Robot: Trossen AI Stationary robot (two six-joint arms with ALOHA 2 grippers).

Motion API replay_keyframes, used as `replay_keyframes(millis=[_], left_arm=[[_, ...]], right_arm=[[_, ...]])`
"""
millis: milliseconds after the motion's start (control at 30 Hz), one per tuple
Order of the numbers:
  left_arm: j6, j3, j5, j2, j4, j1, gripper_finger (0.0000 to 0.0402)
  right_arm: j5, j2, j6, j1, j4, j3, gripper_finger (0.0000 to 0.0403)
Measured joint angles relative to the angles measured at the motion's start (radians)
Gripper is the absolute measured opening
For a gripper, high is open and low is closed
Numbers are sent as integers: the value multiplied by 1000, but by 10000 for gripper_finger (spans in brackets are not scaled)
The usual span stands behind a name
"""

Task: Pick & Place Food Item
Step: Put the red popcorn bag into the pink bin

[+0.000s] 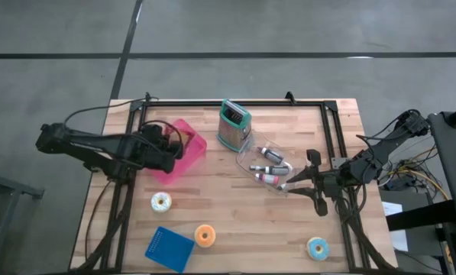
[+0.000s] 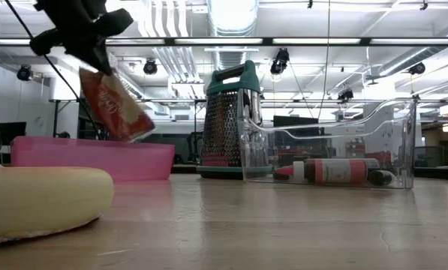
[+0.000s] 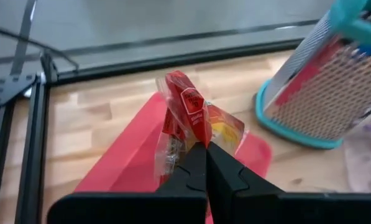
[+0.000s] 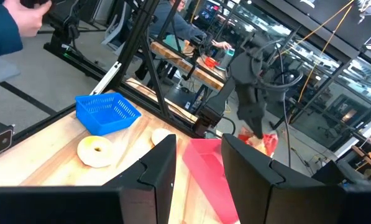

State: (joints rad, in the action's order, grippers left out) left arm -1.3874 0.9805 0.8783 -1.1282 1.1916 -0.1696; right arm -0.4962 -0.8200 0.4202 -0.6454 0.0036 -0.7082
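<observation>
The red snack packet [image 3: 188, 115] hangs in the air above the pink bin [image 1: 183, 149], pinched at its upper edge by the left gripper [image 3: 205, 149], whose 2 dark fingers are pressed together on the wrapper. In the low view the packet [image 2: 112, 105] tilts under the gripper [image 2: 96, 64], clear of the bin's rim [image 2: 88, 161]. The bin sits on the wooden table [image 1: 235, 221], toward the left arm's side, and looks turned at an angle in the high view.

Beside the bin stands a teal-framed box grater [image 1: 233, 126], upright. Just beside that lies a clear plastic container [image 1: 270, 168] holding several small tubes [image 2: 329, 171] with dark caps. The right gripper [image 1: 300, 182] hovers high at the container's far end, its fingers [image 4: 157, 165] parted with nothing between them.

3 toy doughnuts lie on the table's near part: a white-iced one [image 1: 160, 202] below the bin, an orange one [image 1: 205, 234] next to a blue mesh basket [image 1: 169, 248], and a blue-iced one [image 1: 317, 247] well apart toward the right arm's side. In the right wrist view, a person's hand and blue sleeve [image 4: 11, 25] show in the room beyond the table.
</observation>
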Motion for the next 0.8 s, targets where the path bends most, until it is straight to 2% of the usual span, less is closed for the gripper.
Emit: replay_keyframes(millis=[333,533,700,800], left_arm=[[-187,-92,-109,3,23,7,0],[-369,-153,-169,3,21,11,0],[-492,-228,-208,3,-14,11,0],[-513,-273,-226,3,-50,14,0]], right_arm=[[0,0,0,0,0,0,123],[0,0,0,0,0,0,123],[0,0,0,0,0,0,123],[0,0,0,0,0,0,123]])
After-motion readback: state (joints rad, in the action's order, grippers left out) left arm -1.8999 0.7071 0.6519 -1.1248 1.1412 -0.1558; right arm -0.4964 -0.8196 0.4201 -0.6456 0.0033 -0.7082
